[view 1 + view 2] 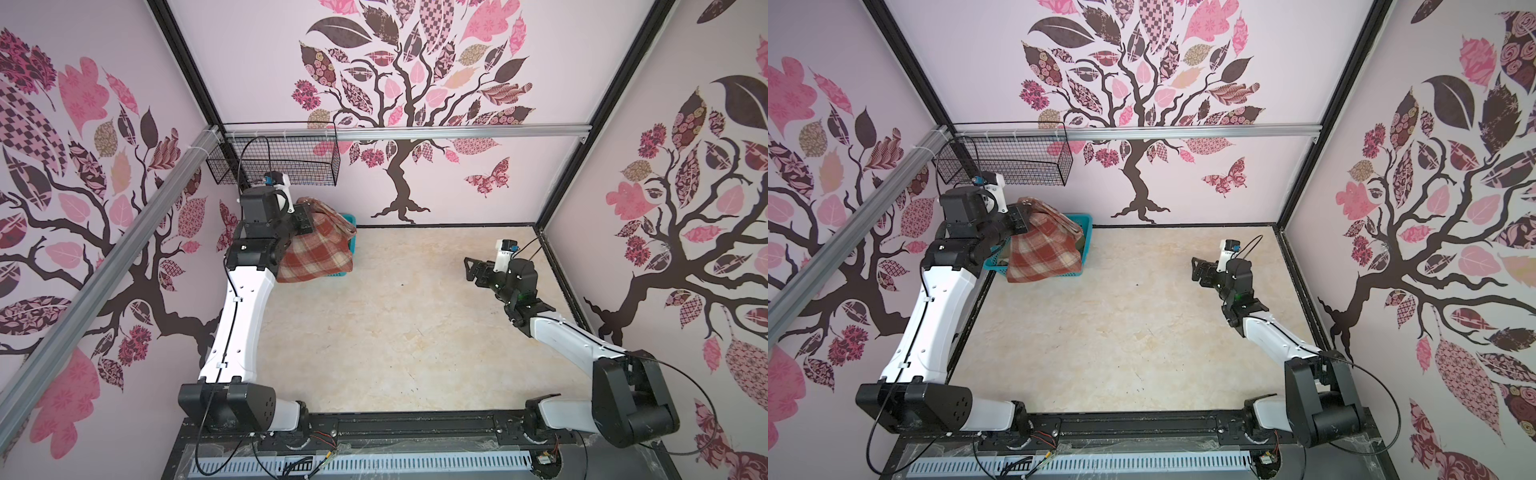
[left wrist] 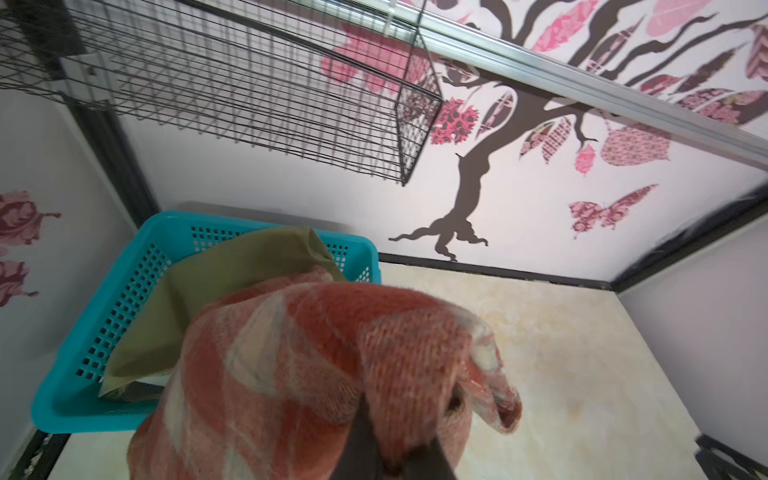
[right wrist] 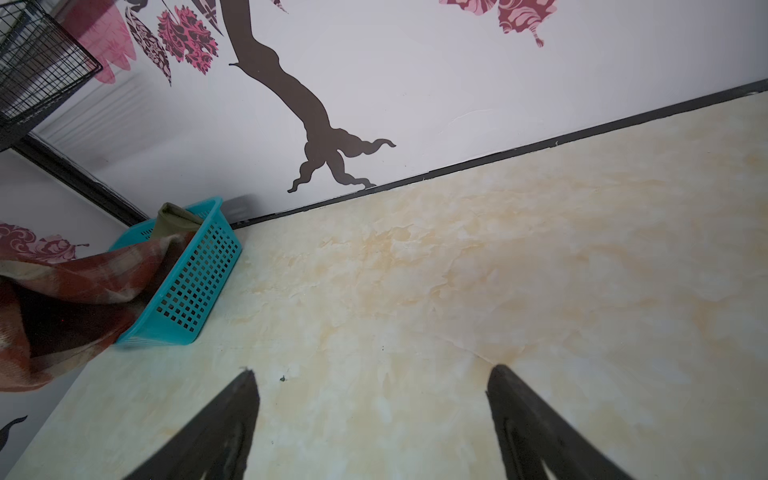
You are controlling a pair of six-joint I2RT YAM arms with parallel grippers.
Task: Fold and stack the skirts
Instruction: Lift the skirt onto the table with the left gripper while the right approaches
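The left pincer (image 2: 395, 455) was clamped tight on a bunched fold of the plaid skirt (image 2: 316, 353), holding it raised at about ten o'clock on the bench (image 1: 395, 332) in both top views. The rust-red and cream cloth hung down from the jaws and draped across the front of the turquoise basket (image 2: 124, 291). Whether its lower edge touched the bench could not be told. The olive skirt (image 2: 232, 274) lay inside the basket, one corner standing above the far wall. At about three o'clock the right pincer (image 3: 374, 370) hovered over bare bench, jaws spread wide with nothing between them, well apart from both skirts.
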